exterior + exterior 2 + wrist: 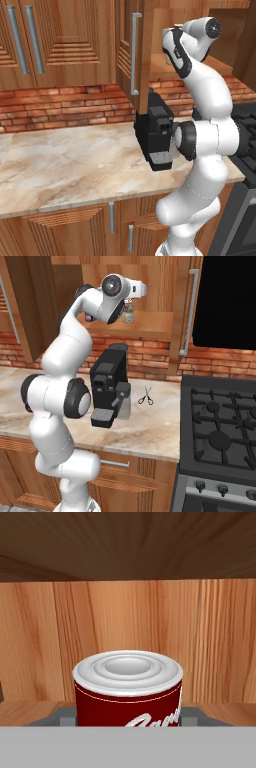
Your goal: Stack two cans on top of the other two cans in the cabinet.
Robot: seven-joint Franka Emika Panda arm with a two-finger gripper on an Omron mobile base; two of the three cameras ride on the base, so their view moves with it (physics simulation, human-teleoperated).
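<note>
In the hand view a red tin (128,704) with a silvery lid and white script stands close in front of me, before the cabinet's wooden back wall. My gripper (128,716) is shut on it, and a grey fingertip (64,716) shows against each side of the tin. From the right base view my arm reaches up into the open cabinet (150,326). A pale green can (129,312) stands on its shelf just under the hand. A bit of blue (89,317) peeks out behind the arm; I cannot tell what it is. The cabinet door (131,55) hangs open.
A black coffee machine (110,383) stands on the marble counter (65,160) right below the cabinet. Scissors (145,396) lie beside it. A black stove (220,426) is at the right. The cabinet's ceiling (128,542) is close above the tin.
</note>
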